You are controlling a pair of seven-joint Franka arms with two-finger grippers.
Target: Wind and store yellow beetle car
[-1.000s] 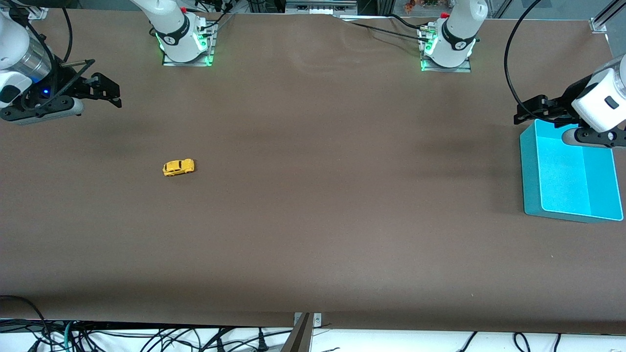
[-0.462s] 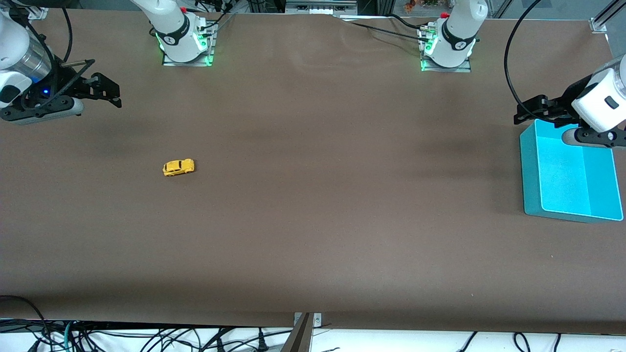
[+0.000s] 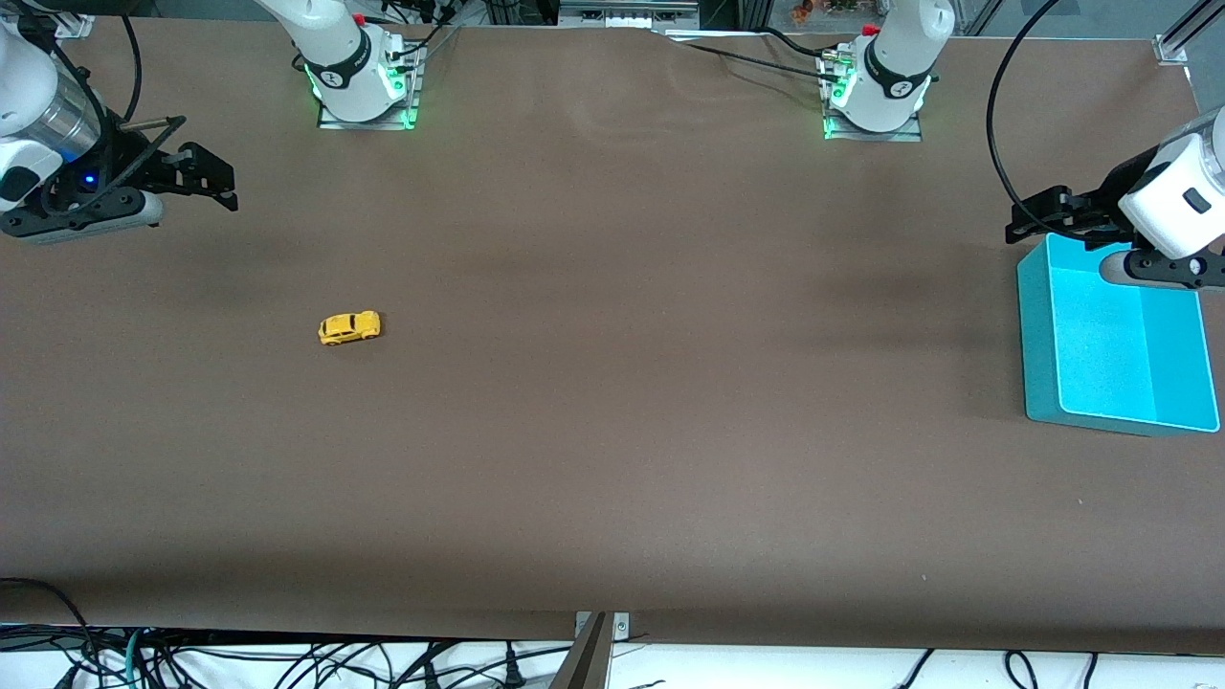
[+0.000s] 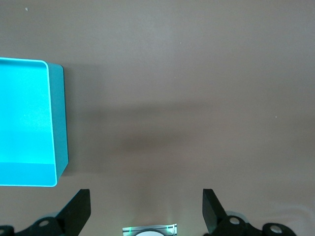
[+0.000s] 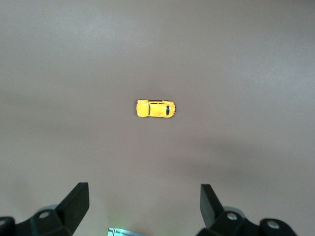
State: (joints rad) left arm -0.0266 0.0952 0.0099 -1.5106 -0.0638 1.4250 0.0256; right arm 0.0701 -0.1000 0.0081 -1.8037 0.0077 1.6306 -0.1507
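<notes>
The yellow beetle car point(image 3: 349, 327) stands on its wheels on the brown table, toward the right arm's end. It also shows in the right wrist view point(image 5: 155, 108), alone on the cloth. My right gripper point(image 3: 206, 180) is open and empty, up in the air at the right arm's end, well apart from the car; in its wrist view point(image 5: 144, 201) the jaws stand wide. My left gripper point(image 3: 1038, 212) is open and empty, up over the table beside a corner of the cyan bin point(image 3: 1038, 325). In the left wrist view point(image 4: 146, 206) its jaws stand wide.
The cyan bin is open-topped and empty and stands at the left arm's end of the table; its rim shows in the left wrist view point(image 4: 49, 123). The two arm bases point(image 3: 359, 77) point(image 3: 876, 91) stand along the table's top edge. Cables hang below the front edge.
</notes>
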